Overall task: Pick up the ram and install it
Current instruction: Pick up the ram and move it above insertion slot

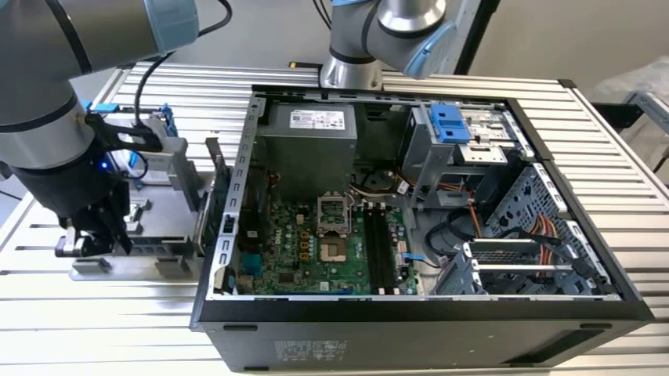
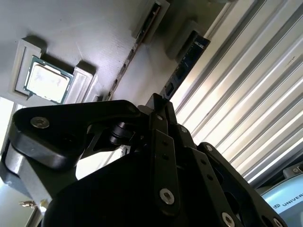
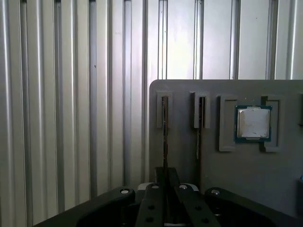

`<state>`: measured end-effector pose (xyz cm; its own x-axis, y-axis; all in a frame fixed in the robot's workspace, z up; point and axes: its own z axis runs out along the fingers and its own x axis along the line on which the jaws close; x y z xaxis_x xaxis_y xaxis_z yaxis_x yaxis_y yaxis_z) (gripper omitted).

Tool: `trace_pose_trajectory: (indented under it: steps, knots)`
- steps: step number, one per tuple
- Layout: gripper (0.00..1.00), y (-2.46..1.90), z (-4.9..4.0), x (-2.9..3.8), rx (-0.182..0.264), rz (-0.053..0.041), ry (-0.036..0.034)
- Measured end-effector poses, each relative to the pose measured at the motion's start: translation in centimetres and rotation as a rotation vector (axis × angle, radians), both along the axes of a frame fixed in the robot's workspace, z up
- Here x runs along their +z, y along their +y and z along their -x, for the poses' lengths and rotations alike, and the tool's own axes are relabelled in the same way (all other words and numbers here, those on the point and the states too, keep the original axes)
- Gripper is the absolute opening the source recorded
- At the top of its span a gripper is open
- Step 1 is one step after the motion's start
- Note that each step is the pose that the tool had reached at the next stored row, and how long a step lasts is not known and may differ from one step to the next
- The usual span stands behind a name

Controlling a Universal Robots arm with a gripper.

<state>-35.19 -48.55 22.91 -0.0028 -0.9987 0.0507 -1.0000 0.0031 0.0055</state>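
The ram [image 3: 164,127] is a thin dark stick held on edge above the outer slot of a grey parts holder [image 3: 189,156]. In the second wrist view the ram [image 2: 182,71] runs away from the fingertips along the holder's edge. My gripper [image 3: 165,177] sits straight over this stick, and its two black fingers are pressed close on the stick's middle. In the exterior view the gripper [image 1: 94,239] hangs low over the holder [image 1: 146,235], to the exterior view's left of the open computer case. The stick has risen out of its slot.
A second stick [image 3: 201,123] stands in the neighbouring slot, and a square silver processor chip [image 3: 253,123] lies in a recess beyond it. The open case [image 1: 418,313] shows the motherboard's long memory slots [image 1: 377,251]. A boxy blue-framed part [image 1: 157,149] stands behind the holder. Ribbed metal table [image 3: 71,94] surrounds everything.
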Motion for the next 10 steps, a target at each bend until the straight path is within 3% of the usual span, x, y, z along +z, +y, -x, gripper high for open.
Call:
trace_pose_trajectory:
  steps: [10]
  knots:
    - [0.0,0.0,0.0,0.87,0.0,0.0,0.0]
